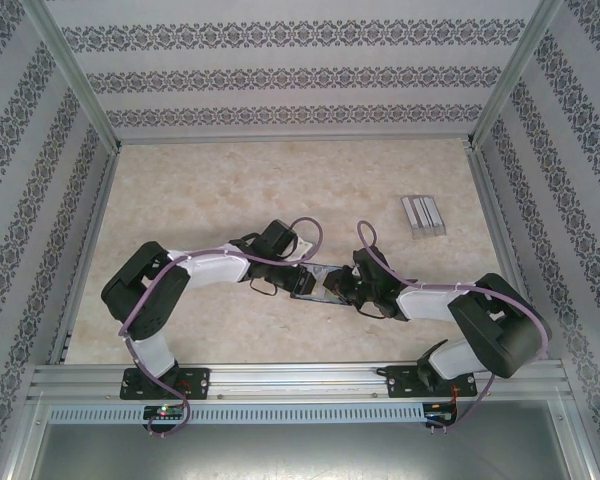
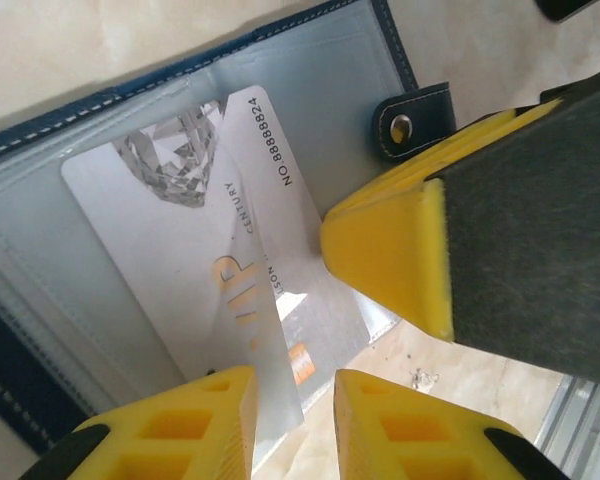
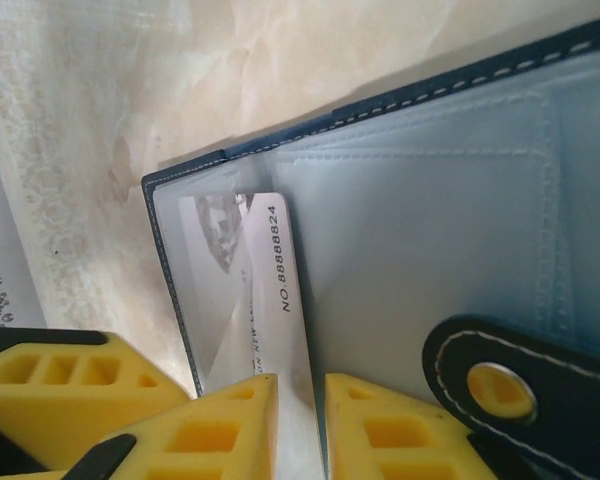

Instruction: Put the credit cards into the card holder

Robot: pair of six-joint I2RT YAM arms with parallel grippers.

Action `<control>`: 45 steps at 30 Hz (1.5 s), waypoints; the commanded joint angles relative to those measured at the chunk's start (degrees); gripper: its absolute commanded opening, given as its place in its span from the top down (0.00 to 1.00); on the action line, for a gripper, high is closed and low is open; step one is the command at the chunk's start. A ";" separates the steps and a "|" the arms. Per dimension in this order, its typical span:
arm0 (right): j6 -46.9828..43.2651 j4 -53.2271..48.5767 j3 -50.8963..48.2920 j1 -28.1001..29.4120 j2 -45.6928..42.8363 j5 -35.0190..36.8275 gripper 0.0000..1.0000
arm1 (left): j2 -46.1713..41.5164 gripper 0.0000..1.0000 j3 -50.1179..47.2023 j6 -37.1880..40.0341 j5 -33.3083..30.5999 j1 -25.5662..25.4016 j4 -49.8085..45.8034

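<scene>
The credit card (image 2: 180, 250) is a thin, stiff, glossy silver-grey rectangle. I judge it light and slippery, so I would pinch it by its exposed short edge and keep it flat rather than flex it. It sits slanted, partly inside a clear pocket of the open card holder (image 3: 400, 230), a soft navy stitched case with a snap tab (image 3: 520, 385), lying on the pale marbled desk (image 1: 230, 190) between the arms. My left end effector (image 2: 295, 385) straddles the card's free corner, jaws slightly parted, not clenched. My right end effector (image 3: 302, 390) brackets the same edge, released, and one yellow fingertip (image 2: 380, 250) appears to rest on the card's face.
</scene>
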 commanded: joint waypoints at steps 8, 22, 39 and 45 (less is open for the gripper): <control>-2.46 -3.82 1.56 1.38 0.09 -0.60 0.92 | -2.23 0.77 -4.10 -5.78 -3.60 2.98 1.47; -3.17 -1.95 7.98 4.00 8.47 -2.16 0.95 | 1.06 0.74 -8.16 -13.75 -2.49 7.53 5.30; -5.21 -2.21 13.25 3.85 11.71 -4.36 0.92 | -3.55 0.62 -6.74 -12.26 -5.67 8.18 -2.77; -5.74 -3.67 13.18 3.28 9.39 -4.64 0.83 | -5.85 0.59 -6.28 -12.29 -7.70 9.01 -5.17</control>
